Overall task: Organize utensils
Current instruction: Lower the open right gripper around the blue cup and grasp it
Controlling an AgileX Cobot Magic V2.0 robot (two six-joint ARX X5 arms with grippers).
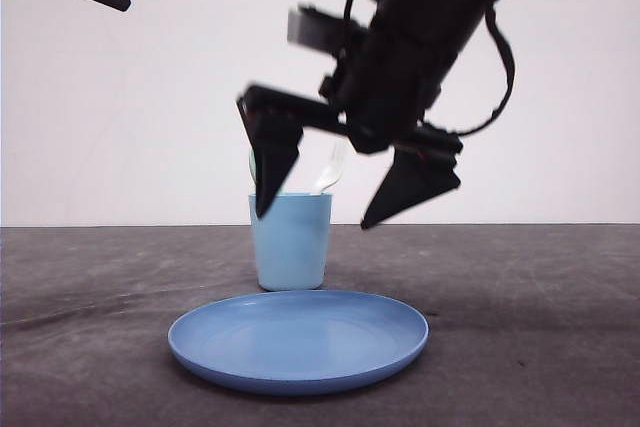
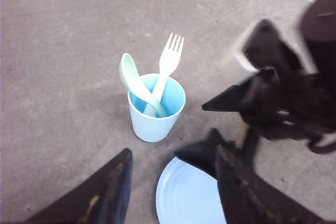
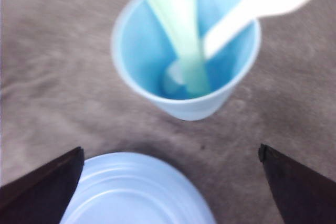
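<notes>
Mint-green, the spoon (image 2: 134, 82) leans in the light blue cup (image 2: 156, 109), crossing the white fork (image 2: 166, 68) that stands in the same cup. Above the cup, the right gripper (image 1: 355, 195) hangs with jaws apart, empty. The left gripper (image 2: 173, 192) near the cup is spread too.

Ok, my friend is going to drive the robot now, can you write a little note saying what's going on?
Right gripper: open, holding nothing, hanging just above the cup.
Left gripper: open, holding nothing, raised off the table.
Things: the white fork and the mint-green spoon both stand in the light blue cup, handles down and crossing. The cup stands upright behind the blue plate, which has nothing on it.
Done: both utensils appear to be in the cup.
Left: probably just pull the right arm back without knocking the cup.
</notes>
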